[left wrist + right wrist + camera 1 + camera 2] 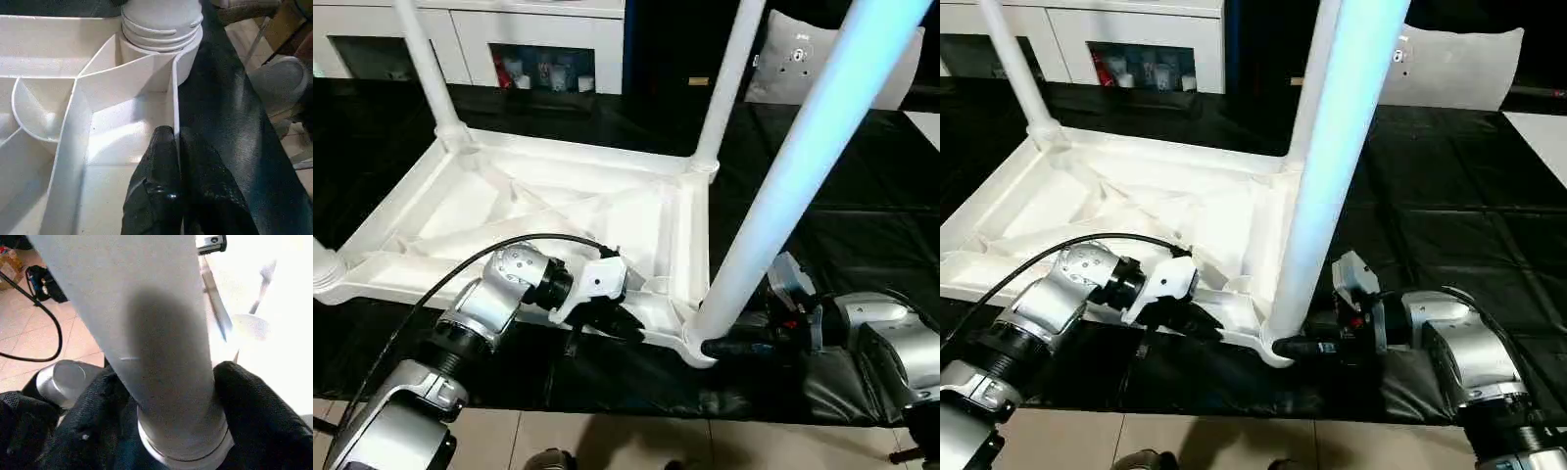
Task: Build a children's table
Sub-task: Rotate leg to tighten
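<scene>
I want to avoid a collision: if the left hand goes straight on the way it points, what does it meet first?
Probably the base of the near leg in its corner socket, following the rim wall that the left hand pinches.

Upturned children's table (558,211) lies on black sheet (862,235).

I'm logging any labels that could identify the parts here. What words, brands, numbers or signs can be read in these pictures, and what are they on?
No text can be read.
Grey cushion: a small printed mark, too small to read.
Items on the white cabinet's shelf: coloured packaging, lettering too blurred to read.
Children's table: plain white, no marking visible on the ribbed underside or legs.
</scene>
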You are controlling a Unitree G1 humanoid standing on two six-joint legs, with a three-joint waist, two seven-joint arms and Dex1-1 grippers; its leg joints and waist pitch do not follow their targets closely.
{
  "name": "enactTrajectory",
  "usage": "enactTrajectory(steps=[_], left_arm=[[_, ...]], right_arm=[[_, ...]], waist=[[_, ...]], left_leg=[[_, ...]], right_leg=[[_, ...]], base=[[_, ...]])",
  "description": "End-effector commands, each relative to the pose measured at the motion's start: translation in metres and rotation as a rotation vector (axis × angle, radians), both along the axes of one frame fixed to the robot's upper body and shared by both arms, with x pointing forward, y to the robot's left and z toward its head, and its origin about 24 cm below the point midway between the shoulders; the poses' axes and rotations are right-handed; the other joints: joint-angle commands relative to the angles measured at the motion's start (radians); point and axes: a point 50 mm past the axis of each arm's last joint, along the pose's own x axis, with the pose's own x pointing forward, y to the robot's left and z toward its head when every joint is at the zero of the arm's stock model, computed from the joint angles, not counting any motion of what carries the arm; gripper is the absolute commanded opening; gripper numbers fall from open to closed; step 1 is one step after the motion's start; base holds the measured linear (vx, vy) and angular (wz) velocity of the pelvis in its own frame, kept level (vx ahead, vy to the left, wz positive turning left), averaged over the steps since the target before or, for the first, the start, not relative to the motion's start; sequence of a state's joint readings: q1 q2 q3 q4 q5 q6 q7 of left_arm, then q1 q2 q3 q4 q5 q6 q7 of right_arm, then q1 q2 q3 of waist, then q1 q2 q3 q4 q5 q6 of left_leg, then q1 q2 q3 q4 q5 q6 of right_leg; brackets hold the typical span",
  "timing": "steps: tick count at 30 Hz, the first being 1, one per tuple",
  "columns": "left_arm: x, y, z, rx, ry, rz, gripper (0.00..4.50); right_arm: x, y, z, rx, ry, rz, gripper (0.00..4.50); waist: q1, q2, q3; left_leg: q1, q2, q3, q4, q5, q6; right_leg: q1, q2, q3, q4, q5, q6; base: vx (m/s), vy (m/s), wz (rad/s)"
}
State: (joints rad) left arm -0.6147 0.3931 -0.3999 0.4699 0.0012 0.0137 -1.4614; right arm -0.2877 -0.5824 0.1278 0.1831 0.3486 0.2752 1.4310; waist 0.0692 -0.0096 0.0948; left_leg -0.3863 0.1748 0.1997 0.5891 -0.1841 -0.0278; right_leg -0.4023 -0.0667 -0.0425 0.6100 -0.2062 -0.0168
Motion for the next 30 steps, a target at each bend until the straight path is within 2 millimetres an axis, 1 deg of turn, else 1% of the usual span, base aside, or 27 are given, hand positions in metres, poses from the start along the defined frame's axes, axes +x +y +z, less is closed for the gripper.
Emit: enactTrajectory(steps=[1, 4, 6, 8, 10, 11, 12, 13, 14, 16, 17, 18, 19, 20, 21, 22, 23, 24, 25, 26, 27, 28, 29, 30], left_arm=[[-0.007, -0.004, -0.007, 0.033, 0.024, -0.064, 0.00], [-0.007, -0.004, -0.007, 0.036, 0.023, -0.071, 0.00], [-0.006, -0.004, -0.007, 0.038, 0.023, -0.075, 0.00], [-0.006, -0.004, -0.008, 0.035, 0.023, -0.070, 0.00], [-0.005, -0.004, -0.008, 0.025, 0.025, -0.054, 0.00], [-0.005, -0.005, -0.008, 0.015, 0.030, -0.041, 0.00], [-0.005, -0.006, -0.008, -0.002, 0.038, -0.020, 0.00], [-0.005, -0.006, -0.008, -0.011, 0.042, -0.009, 0.00], [-0.004, -0.007, -0.009, -0.018, 0.047, 0.013, 0.00], [-0.004, -0.008, -0.009, -0.018, 0.051, 0.045, 0.00], [-0.003, -0.009, -0.011, -0.010, 0.055, 0.071, 0.00], [-0.002, -0.009, -0.012, -0.006, 0.057, 0.101, 0.00], [0.000, -0.010, -0.013, -0.011, 0.061, 0.147, 0.00], [0.003, -0.011, -0.013, -0.020, 0.068, 0.188, 0.00], [0.006, -0.014, -0.012, -0.029, 0.068, 0.239, 0.00], [0.009, -0.017, -0.012, -0.037, 0.069, 0.289, 0.00], [0.011, -0.019, -0.012, -0.041, 0.069, 0.325, 0.00], [0.011, -0.019, -0.012, -0.044, 0.068, 0.335, 0.00], [0.012, -0.020, -0.012, -0.046, 0.068, 0.344, 0.00], [0.016, -0.030, -0.010, -0.076, 0.063, 0.419, 0.00], [0.016, -0.032, -0.009, -0.083, 0.063, 0.435, 0.00], [0.019, -0.042, -0.006, -0.109, 0.063, 0.498, 0.00], [0.020, -0.046, -0.005, -0.116, 0.060, 0.522, 0.00], [0.021, -0.049, -0.005, -0.122, 0.055, 0.543, 0.00]], right_arm=[[-0.002, 0.002, -0.001, 0.000, 0.024, 0.047, 2.75], [-0.003, 0.002, 0.000, 0.002, 0.030, 0.060, 2.51], [-0.005, 0.003, -0.001, 0.006, 0.035, 0.076, 2.47], [-0.007, 0.004, -0.001, 0.009, 0.044, 0.089, 2.27], [-0.010, 0.005, -0.001, 0.014, 0.053, 0.095, 2.22], [-0.011, 0.006, -0.002, 0.019, 0.061, 0.097, 2.19], [-0.013, 0.008, -0.003, 0.036, 0.073, 0.092, 2.16], [-0.014, 0.010, -0.003, 0.048, 0.078, 0.088, 2.15], [-0.015, 0.013, -0.003, 0.070, 0.087, 0.072, 2.15], [-0.016, 0.017, -0.003, 0.099, 0.085, 0.045, 2.14], [-0.015, 0.021, -0.003, 0.122, 0.080, 0.013, 2.13], [-0.013, 0.025, -0.004, 0.142, 0.083, -0.023, 2.13], [-0.011, 0.031, -0.006, 0.154, 0.095, -0.081, 2.13], [-0.008, 0.035, -0.009, 0.139, 0.099, -0.133, 2.13], [-0.003, 0.042, -0.013, 0.126, 0.096, -0.203, 2.13], [0.001, 0.048, -0.016, 0.113, 0.095, -0.270, 2.13], [0.004, 0.052, -0.018, 0.104, 0.093, -0.319, 2.13], [0.006, 0.052, -0.018, 0.102, 0.092, -0.333, 2.13], [0.007, 0.053, -0.019, 0.099, 0.091, -0.347, 2.12], [0.015, 0.063, -0.021, 0.098, 0.090, -0.467, 2.12], [0.017, 0.065, -0.022, 0.094, 0.090, -0.489, 2.12], [0.021, 0.075, -0.024, 0.078, 0.084, -0.564, 2.10], [0.023, 0.078, -0.025, 0.069, 0.081, -0.591, 2.09], [0.025, 0.081, -0.026, 0.061, 0.082, -0.621, 2.09]], waist=[[-0.002, -0.014, -0.063], [0.001, -0.014, -0.062], [0.004, -0.014, -0.062], [0.006, -0.014, -0.062], [0.008, -0.015, -0.062], [0.009, -0.015, -0.063], [0.011, -0.009, -0.062], [0.012, -0.013, -0.063], [0.013, -0.014, -0.063], [0.013, -0.014, -0.062], [0.013, -0.014, -0.061], [0.010, -0.011, -0.056], [0.007, -0.011, -0.053], [0.003, -0.013, -0.052], [-0.003, -0.013, -0.049], [-0.013, -0.012, -0.045], [-0.019, -0.013, -0.043], [-0.028, -0.013, -0.041], [-0.037, -0.015, -0.042], [-0.040, -0.015, -0.041], [-0.047, -0.012, -0.038], [-0.055, -0.014, -0.039], [-0.060, -0.017, -0.038], [-0.062, -0.018, -0.039]], left_leg=[[0.023, 0.069, -0.023, -0.063, -0.100, 0.120], [0.023, 0.069, -0.022, -0.063, -0.107, 0.119], [0.024, 0.069, -0.023, -0.063, -0.109, 0.115], [0.024, 0.069, -0.022, -0.063, -0.110, 0.112], [0.024, 0.069, -0.023, -0.063, -0.106, 0.112], [0.024, 0.069, -0.022, -0.063, -0.103, 0.114], [0.025, 0.069, -0.023, -0.063, -0.103, 0.113], [0.026, 0.069, -0.022, -0.062, -0.101, 0.115], [0.024, 0.069, -0.022, -0.063, -0.095, 0.116], [0.023, 0.069, -0.023, -0.063, -0.096, 0.116], [0.024, 0.069, -0.023, -0.064, -0.109, 0.112], [0.023, 0.068, -0.024, -0.068, -0.125, 0.103], [0.025, 0.066, -0.024, -0.070, -0.163, 0.084], [0.024, 0.064, -0.026, -0.071, -0.177, 0.073], [0.026, 0.063, -0.029, -0.075, -0.204, 0.051], [0.027, 0.062, -0.032, -0.080, -0.232, 0.027], [0.026, 0.060, -0.035, -0.081, -0.249, 0.015], [0.026, 0.058, -0.043, -0.085, -0.283, -0.002], [0.024, 0.059, -0.046, -0.087, -0.296, -0.008], [0.024, 0.059, -0.046, -0.088, -0.302, -0.007], [0.028, 0.059, -0.046, -0.090, -0.323, -0.014], [0.030, 0.056, -0.048, -0.089, -0.343, -0.025], [0.031, 0.054, -0.050, -0.088, -0.352, -0.027], [0.032, 0.053, -0.050, -0.087, -0.350, -0.024]], right_leg=[[0.044, -0.084, 0.046, -0.063, -0.080, -0.276], [0.044, -0.085, 0.046, -0.065, -0.095, -0.273], [0.044, -0.085, 0.046, -0.065, -0.104, -0.270], [0.044, -0.086, 0.046, -0.066, -0.107, -0.268], [0.045, -0.085, 0.046, -0.065, -0.104, -0.266], [0.044, -0.085, 0.046, -0.064, -0.097, -0.268], [0.043, -0.085, 0.047, -0.064, -0.095, -0.268], [0.044, -0.084, 0.047, -0.064, -0.085, -0.270], [0.045, -0.084, 0.047, -0.061, -0.075, -0.271], [0.045, -0.086, 0.047, -0.063, -0.081, -0.269], [0.044, -0.087, 0.047, -0.066, -0.105, -0.266], [0.042, -0.085, 0.047, -0.071, -0.145, -0.258], [0.038, -0.086, 0.047, -0.079, -0.216, -0.245], [0.039, -0.087, 0.048, -0.082, -0.250, -0.235], [0.036, -0.089, 0.048, -0.090, -0.327, -0.215], [0.032, -0.088, 0.048, -0.096, -0.391, -0.198], [0.030, -0.088, 0.047, -0.098, -0.427, -0.188], [0.034, -0.091, 0.043, -0.105, -0.509, -0.160], [0.035, -0.093, 0.044, -0.109, -0.535, -0.139], [0.034, -0.091, 0.045, -0.111, -0.538, -0.134], [0.024, -0.089, 0.047, -0.112, -0.544, -0.135], [0.022, -0.090, 0.044, -0.113, -0.568, -0.130], [0.020, -0.092, 0.043, -0.119, -0.593, -0.119], [0.020, -0.091, 0.044, -0.120, -0.594, -0.114]], base=[[0.000, 0.000, 0.00], [0.000, 0.000, 0.00], [0.000, 0.000, 0.00], [0.000, 0.000, 0.00], [0.000, 0.000, 0.00], [0.000, 0.000, 0.00], [0.000, 0.000, 0.00], [0.000, 0.000, 0.00], [0.000, 0.000, 0.00], [0.000, 0.000, 0.00], [0.000, 0.000, 0.00], [0.000, 0.000, 0.00], [0.000, 0.000, 0.00], [0.000, 0.000, 0.00], [0.000, 0.000, 0.00], [0.000, 0.000, 0.00], [0.000, 0.000, 0.00], [0.000, 0.000, 0.00], [0.000, 0.000, 0.00], [0.000, 0.000, 0.00], [0.000, 0.000, 0.00], [0.000, 0.000, 0.00], [0.000, 0.000, 0.00], [0.000, 0.000, 0.00]])
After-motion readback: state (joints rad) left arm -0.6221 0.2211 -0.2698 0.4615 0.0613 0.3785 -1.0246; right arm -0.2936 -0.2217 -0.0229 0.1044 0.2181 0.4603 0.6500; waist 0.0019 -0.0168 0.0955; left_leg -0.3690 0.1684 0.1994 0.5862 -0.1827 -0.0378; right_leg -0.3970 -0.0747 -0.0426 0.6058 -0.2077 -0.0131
